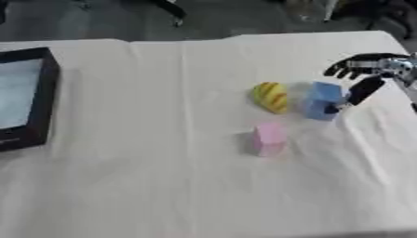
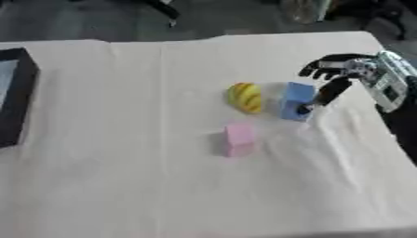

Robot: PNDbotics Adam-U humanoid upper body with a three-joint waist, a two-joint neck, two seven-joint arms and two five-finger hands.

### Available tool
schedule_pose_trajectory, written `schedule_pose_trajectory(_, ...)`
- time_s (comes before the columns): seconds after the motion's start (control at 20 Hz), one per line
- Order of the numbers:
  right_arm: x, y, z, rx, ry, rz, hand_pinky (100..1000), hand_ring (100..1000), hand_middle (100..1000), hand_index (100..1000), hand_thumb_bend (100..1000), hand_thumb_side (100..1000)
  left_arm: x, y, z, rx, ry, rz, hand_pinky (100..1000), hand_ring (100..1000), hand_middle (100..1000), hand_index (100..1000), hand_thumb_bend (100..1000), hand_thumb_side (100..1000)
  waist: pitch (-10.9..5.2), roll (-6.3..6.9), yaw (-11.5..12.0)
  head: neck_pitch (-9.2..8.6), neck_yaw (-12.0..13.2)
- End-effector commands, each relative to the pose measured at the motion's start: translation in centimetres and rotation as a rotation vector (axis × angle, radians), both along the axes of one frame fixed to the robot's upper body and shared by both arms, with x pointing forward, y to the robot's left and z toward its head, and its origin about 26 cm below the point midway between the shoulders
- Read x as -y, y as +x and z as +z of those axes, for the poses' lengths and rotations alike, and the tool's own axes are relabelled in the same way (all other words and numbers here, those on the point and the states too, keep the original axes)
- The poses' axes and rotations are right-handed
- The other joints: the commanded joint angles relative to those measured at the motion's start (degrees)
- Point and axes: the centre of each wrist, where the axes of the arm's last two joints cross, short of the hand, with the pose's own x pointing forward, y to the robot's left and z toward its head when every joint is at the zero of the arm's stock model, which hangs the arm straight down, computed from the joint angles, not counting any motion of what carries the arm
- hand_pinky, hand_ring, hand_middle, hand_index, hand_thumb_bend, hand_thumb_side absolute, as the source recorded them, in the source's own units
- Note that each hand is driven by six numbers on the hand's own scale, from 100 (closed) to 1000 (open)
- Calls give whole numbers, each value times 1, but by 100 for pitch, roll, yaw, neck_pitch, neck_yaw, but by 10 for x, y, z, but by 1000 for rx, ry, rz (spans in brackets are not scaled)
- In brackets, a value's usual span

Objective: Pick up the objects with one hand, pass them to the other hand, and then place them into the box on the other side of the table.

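With your right hand (image 1: 368,69) open at the table's 2 o'clock, thumb touching the blue block (image 1: 322,100) beside the yellow striped object (image 1: 270,96), curl the fingers over the block's far side before lifting toward the black box (image 1: 29,100) at 9 o'clock.

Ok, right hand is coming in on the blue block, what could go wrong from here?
The blue block sits close beside the yellow striped object, so the closing right hand may knock that one away. The thumb is only at the block's right edge, so it could tip or slide on the wrinkled cloth. The box lies far left, needing the handover.
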Motion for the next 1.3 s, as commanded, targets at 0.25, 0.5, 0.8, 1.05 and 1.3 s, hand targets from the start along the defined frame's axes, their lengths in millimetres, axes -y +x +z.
schedule_pose_trajectory(0.25,9,2,6,25,-43,-36,894,920,902,914,644,358,-5,-1,14,36,2,9,840,850,869,882,636,617,-12,12,10,-49,-7)
schedule_pose_trajectory(0.5,11,3,3,31,-36,-45,885,902,866,881,613,319,-5,-1,13,36,0,9,841,849,869,881,634,619,8,25,3,-35,-7)
schedule_pose_trajectory(0.8,10,4,-3,48,60,-71,865,840,728,750,528,250,-4,-1,13,35,-3,9,841,848,867,879,632,619,20,41,-1,-18,-24)
schedule_pose_trajectory(1.05,7,3,-4,84,158,-94,844,792,639,619,431,192,-4,-1,12,34,-5,10,842,848,866,877,632,620,25,38,-10,1,-30)
schedule_pose_trajectory(1.3,8,1,-3,104,238,-125,826,761,600,530,423,125,-5,-1,12,33,-4,13,842,845,864,875,630,620,23,29,-7,6,-21)
